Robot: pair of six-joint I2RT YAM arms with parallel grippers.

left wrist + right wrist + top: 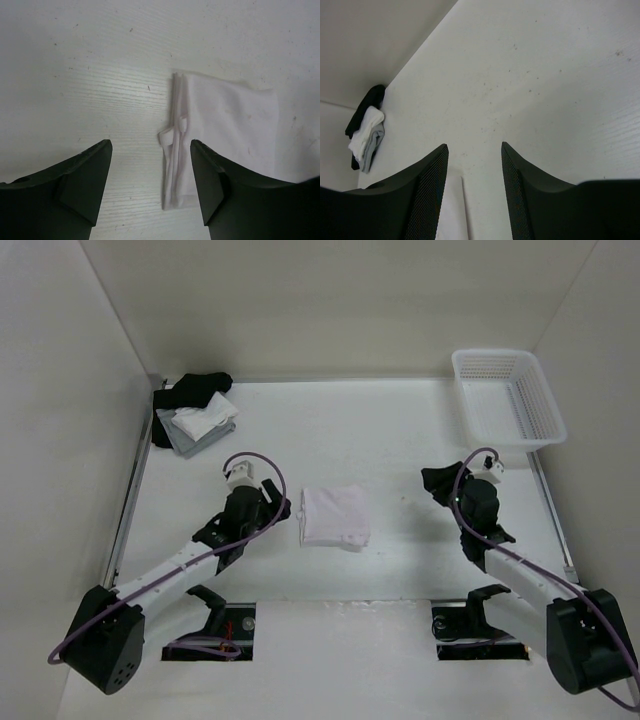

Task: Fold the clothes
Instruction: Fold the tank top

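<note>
While left end effector [150,146] and right end effector [474,148] gape empty, white top [227,125] shows layered edges leftward.

Looks to me like a lab test cell; plain white walls [330,310] box in a white table [400,430]; left arm [170,575] and right arm [520,570] bolted at its near edge; purple cables [250,454] exposed.

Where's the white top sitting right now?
In the top view the folded white top lies at the middle of the table, just right of the open left gripper, farther from the right gripper.
</note>
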